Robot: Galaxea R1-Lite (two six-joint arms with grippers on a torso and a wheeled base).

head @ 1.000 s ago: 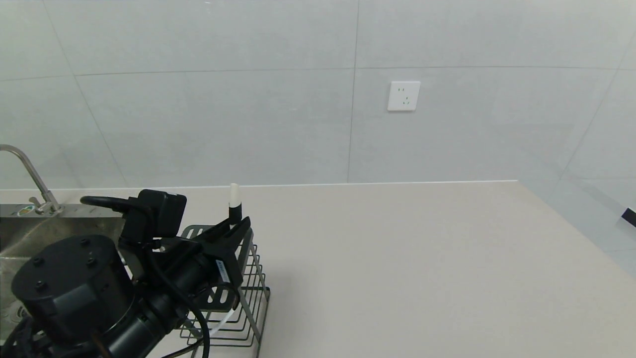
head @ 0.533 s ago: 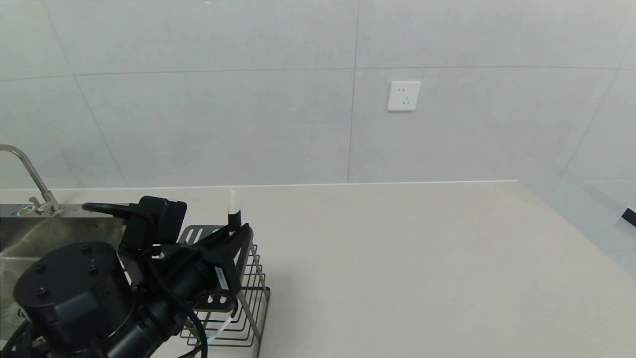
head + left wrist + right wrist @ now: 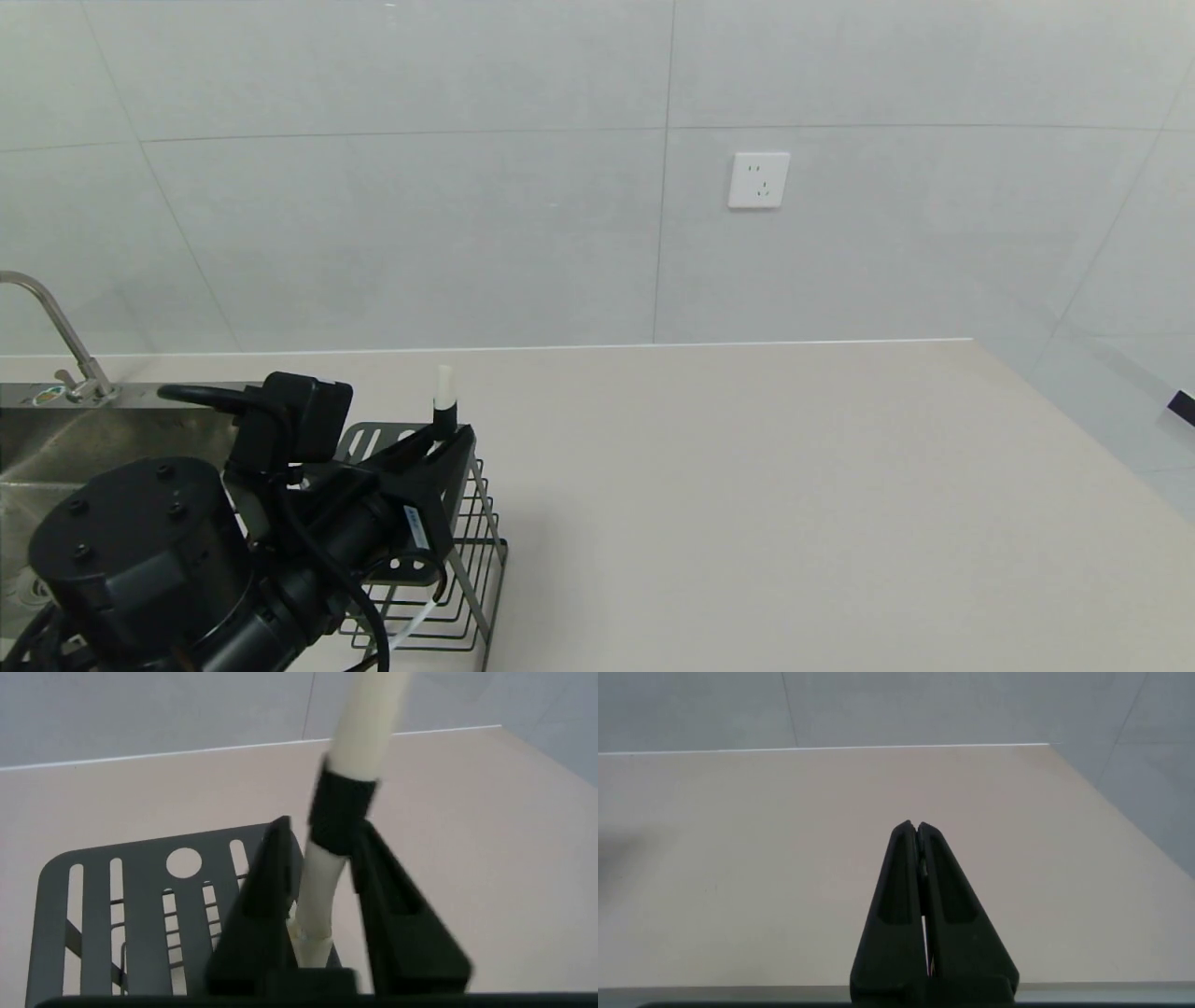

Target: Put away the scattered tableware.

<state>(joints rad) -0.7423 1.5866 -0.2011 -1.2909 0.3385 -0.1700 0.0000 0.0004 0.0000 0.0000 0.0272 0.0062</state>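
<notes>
left end effector (image 3: 322, 833) grips a cream utensil (image 3: 371, 728) over the wire rack (image 3: 112, 896) at the table's (image 3: 747, 485) 8 o'clock. right end effector (image 3: 918, 833) is closed, empty.

Beige bench (image 3: 747, 485) runs back to a grey tiled wall (image 3: 420, 233) with a white socket (image 3: 758, 180). Steel sink (image 3: 56, 439) and tap (image 3: 58, 329) are far left.

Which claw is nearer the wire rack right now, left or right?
Left. The left claw sits above the wire rack, shut on a cream-handled utensil; the right claw hangs shut over bare countertop, apart from it.
</notes>
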